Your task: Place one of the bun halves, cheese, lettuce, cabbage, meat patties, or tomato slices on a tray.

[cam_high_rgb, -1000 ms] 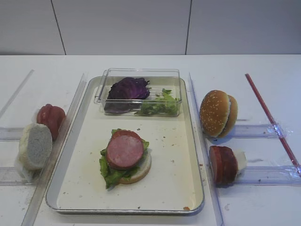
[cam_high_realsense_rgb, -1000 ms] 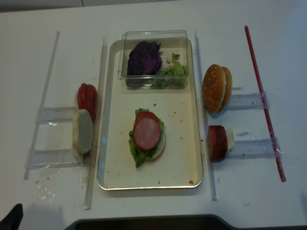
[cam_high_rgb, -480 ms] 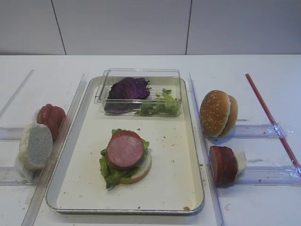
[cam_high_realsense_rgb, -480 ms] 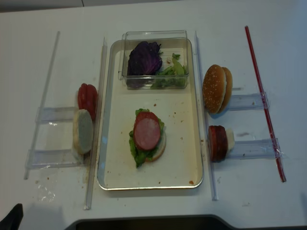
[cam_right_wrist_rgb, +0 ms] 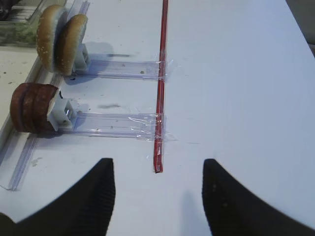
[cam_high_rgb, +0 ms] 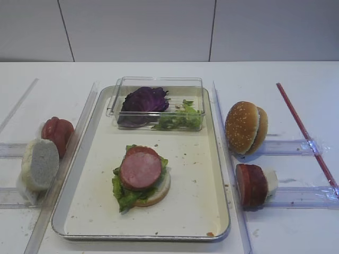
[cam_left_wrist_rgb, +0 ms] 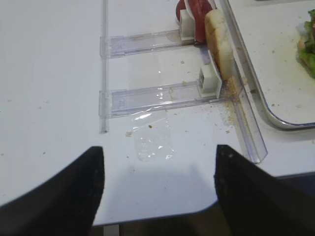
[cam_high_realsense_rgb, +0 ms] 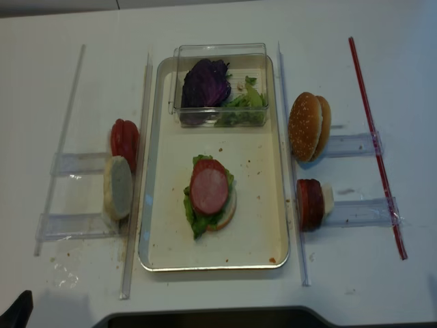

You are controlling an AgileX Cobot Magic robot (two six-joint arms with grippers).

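- The two high views show the whole tray on the white worktop. On its cream floor sits a stack: a pale bun half at the bottom, lettuce, and a pink meat patty on top.
- At the tray's far end stands a clear plastic box with purple cabbage and more green leaf inside.
- Only the right wrist view shows the right claw, its dark fingers spread wide and holding nothing, above bare worktop near the end of a red strip. Ahead stand sesame bun halves and spare meat patties on edge in clear rails.
- The left wrist view shows the left claw, likewise spread and holding nothing, with tomato slices and a pale bun half beside the tray's rim.
- No writing or label can be read anywhere.
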